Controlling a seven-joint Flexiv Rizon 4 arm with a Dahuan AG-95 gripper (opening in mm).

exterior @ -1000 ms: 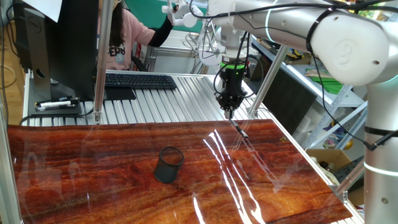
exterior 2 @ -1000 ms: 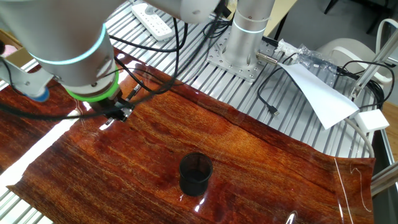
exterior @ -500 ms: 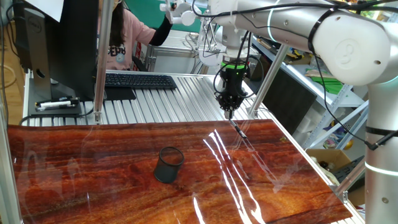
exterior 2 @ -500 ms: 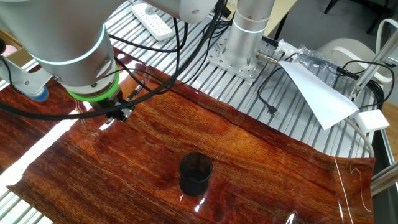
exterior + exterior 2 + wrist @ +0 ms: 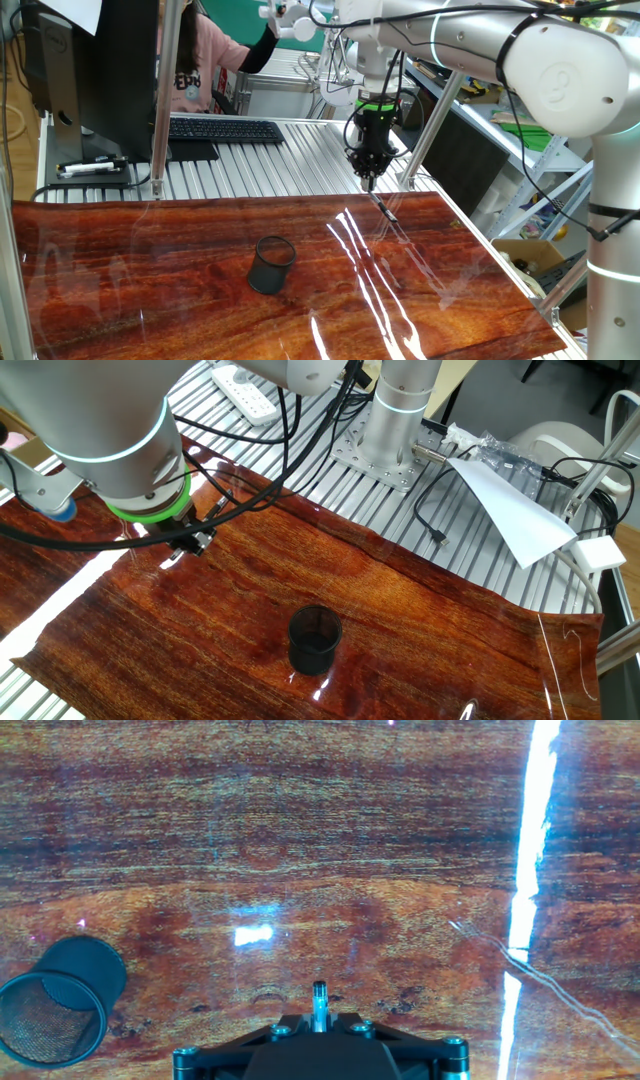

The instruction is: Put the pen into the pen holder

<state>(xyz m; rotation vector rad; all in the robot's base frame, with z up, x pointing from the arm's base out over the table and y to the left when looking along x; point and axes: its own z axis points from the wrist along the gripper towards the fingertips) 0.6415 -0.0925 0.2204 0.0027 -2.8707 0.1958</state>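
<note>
Pen (image 5: 320,1003) between closed jaws, slanted.

The pen holder (image 5: 314,641) stands upright on the wooden tabletop (image 5: 420,620), well apart from the end effector (image 5: 190,543).

One fixed view looks from the front, obliquely down, across the glossy reddish wood-grain worktop (image 5: 150,260). The other looks steeply down from the left side. The hand view faces straight down, close. All share the small black wire-mesh cup (image 5: 271,264) (image 5: 314,640) (image 5: 55,1003).
</note>
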